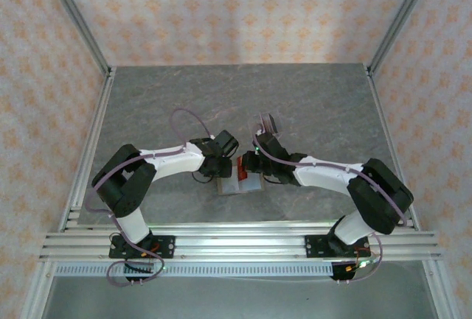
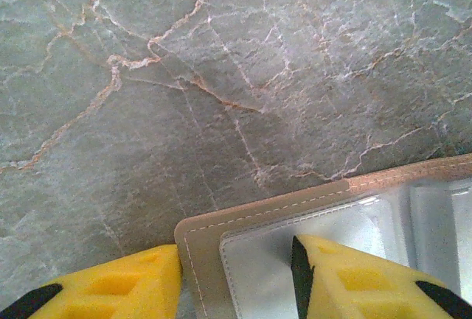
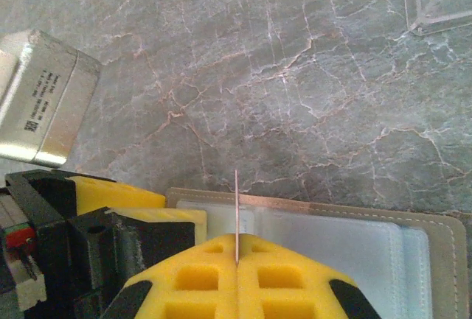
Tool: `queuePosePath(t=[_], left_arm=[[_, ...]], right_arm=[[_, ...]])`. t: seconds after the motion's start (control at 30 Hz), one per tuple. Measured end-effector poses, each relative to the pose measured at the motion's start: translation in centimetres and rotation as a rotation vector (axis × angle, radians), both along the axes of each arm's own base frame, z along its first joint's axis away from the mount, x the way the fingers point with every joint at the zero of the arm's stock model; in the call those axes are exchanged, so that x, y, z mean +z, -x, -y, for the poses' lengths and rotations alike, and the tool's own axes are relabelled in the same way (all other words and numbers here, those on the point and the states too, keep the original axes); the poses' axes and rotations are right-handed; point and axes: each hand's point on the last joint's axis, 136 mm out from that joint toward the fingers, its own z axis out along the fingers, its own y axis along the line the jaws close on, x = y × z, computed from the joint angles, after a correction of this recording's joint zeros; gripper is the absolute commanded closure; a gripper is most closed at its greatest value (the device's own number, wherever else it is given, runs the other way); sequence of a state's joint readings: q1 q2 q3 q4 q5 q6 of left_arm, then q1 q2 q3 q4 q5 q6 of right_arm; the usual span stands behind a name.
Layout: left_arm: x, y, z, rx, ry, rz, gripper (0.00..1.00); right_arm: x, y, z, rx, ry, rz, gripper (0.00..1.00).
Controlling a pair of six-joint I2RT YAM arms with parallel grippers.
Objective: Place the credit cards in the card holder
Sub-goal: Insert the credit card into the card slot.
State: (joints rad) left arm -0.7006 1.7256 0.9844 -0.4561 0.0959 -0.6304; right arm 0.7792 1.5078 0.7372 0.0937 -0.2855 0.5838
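Grey marbled worktop [image 1: 221, 98] carried the wallet [image 3: 354, 245], open, at centre. My right tool [image 3: 236, 260] pinched one card [image 3: 236, 201] upright, just above the wallet's pale pockets; my left tool [image 2: 234, 264] stood spread astride the wallet's corner, one finger [image 2: 346, 278] on its lining.

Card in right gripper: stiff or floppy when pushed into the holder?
Likely stiff: the credit card stands straight, unsupported, above the right gripper shut on it. Very thin edge, so probably light, and could slip if it jams.
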Motion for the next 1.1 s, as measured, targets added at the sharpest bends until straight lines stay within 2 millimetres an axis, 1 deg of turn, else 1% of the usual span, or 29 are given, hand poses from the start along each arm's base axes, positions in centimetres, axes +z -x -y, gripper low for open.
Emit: queuePosePath(t=[0.2,0.67,0.93,1.1], left_arm=[[0.0,0.0,0.0,0.0,0.002,0.002,0.57],[0.0,0.0,0.0,0.0,0.003,0.003,0.57],[0.0,0.0,0.0,0.0,0.003,0.003,0.57],[0.0,0.0,0.0,0.0,0.003,0.003,0.57]], right_arm=[[0.1,-0.7,-0.1,-0.012,-0.019,0.015,1.0],[-2.1,-1.2,-0.3,-0.019,-0.012,-0.012,1.0],[-2.3,-1.2,-0.2,-0.025,-0.041,-0.015,1.0],[-2.2,-1.1,-0.4,-0.015,-0.06,-0.009,1.0]])
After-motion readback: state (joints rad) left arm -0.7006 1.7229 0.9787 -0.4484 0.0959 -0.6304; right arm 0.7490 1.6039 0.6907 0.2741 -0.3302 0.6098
